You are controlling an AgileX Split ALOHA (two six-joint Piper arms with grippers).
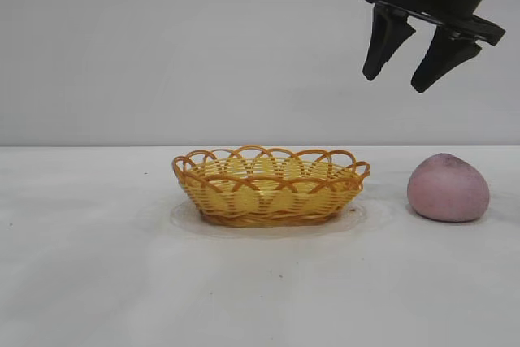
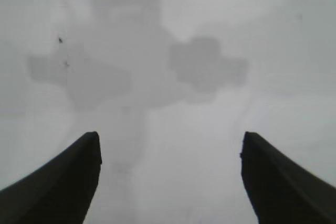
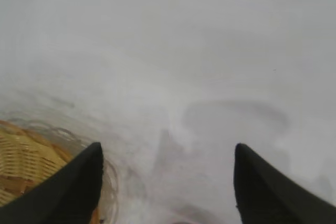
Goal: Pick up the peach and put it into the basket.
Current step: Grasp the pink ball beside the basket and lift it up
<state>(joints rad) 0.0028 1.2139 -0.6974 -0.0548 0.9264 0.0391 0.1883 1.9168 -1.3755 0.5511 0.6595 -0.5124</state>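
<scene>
A dull pink peach rests on the white table at the right, apart from the yellow wicker basket with its orange looped rim at the centre. My right gripper hangs high above the table, over the gap between basket and peach, open and empty. In the right wrist view its open jaws frame bare table, with the basket at one edge; the peach does not show there. My left gripper is open over bare table in the left wrist view and out of the exterior view.
A white table stretches wide around the basket, with a plain grey wall behind. A faint ring mark surrounds the basket's base.
</scene>
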